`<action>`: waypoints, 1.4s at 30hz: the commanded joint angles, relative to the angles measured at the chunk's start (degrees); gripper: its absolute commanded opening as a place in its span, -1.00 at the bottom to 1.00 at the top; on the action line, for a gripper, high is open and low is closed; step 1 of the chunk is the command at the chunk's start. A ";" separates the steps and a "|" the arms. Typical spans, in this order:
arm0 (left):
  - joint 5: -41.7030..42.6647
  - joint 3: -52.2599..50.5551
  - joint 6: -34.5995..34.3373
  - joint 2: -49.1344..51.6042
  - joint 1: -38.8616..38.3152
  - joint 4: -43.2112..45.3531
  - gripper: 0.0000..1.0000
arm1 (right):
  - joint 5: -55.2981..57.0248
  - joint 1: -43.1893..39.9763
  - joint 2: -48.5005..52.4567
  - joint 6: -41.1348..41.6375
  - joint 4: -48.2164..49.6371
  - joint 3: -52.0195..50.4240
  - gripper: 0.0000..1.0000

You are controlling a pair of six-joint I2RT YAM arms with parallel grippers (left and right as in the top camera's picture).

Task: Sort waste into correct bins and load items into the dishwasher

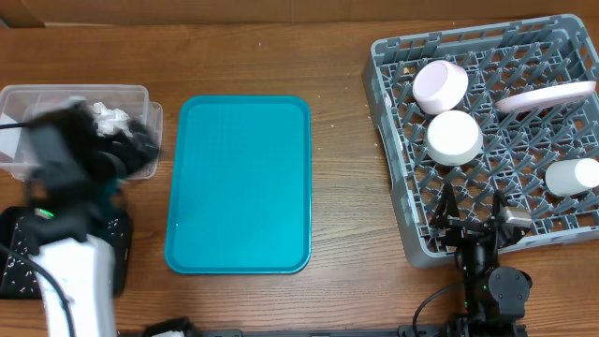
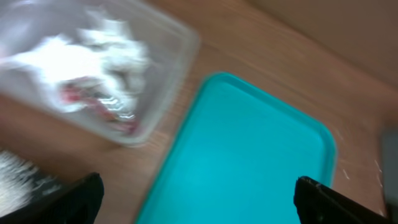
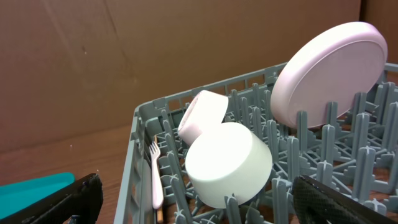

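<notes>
The clear tub (image 1: pixel 56 98) at the far left holds crumpled white napkins (image 2: pixel 106 50) and a red wrapper (image 2: pixel 93 102). My left gripper (image 1: pixel 131 145) is blurred beside the tub's right end; in the left wrist view it (image 2: pixel 199 186) is open and empty over the teal tray's edge. The grey dish rack (image 1: pixel 398 187) holds a pink bowl (image 1: pixel 440 84), a white bowl (image 1: pixel 454 138), a pink plate (image 1: pixel 546 96), a white cup (image 1: pixel 573 176) and a white fork (image 3: pixel 155 180). My right gripper (image 1: pixel 473 211) is open and empty at the rack's front edge, facing the white bowl (image 3: pixel 227 165).
The flat teal tray (image 1: pixel 239 183) lies bare between the tub and the rack. The black tray (image 1: pixel 14 253) sits at the front left, partly hidden by my left arm. A cardboard wall runs along the back.
</notes>
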 commanded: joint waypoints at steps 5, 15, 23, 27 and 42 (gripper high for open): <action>0.87 -22.77 9.09 -17.59 -9.07 10.43 1.00 | 0.50 -0.02 -0.52 -0.42 0.31 -0.59 1.00; 5.05 -53.44 9.07 -37.22 -8.74 38.97 1.00 | 0.50 -0.02 -0.52 -0.42 0.31 -0.59 1.00; 5.42 -64.43 9.14 -51.54 -8.83 47.67 1.00 | 0.50 -0.02 -0.52 -0.42 0.31 -0.59 1.00; 4.13 -64.46 9.11 -56.22 -8.94 40.98 1.00 | 0.50 -0.02 -0.52 -0.42 0.31 -0.59 1.00; 3.78 -64.46 9.11 -63.80 -9.07 41.24 1.00 | 0.50 -0.02 -0.52 -0.42 0.31 -0.59 1.00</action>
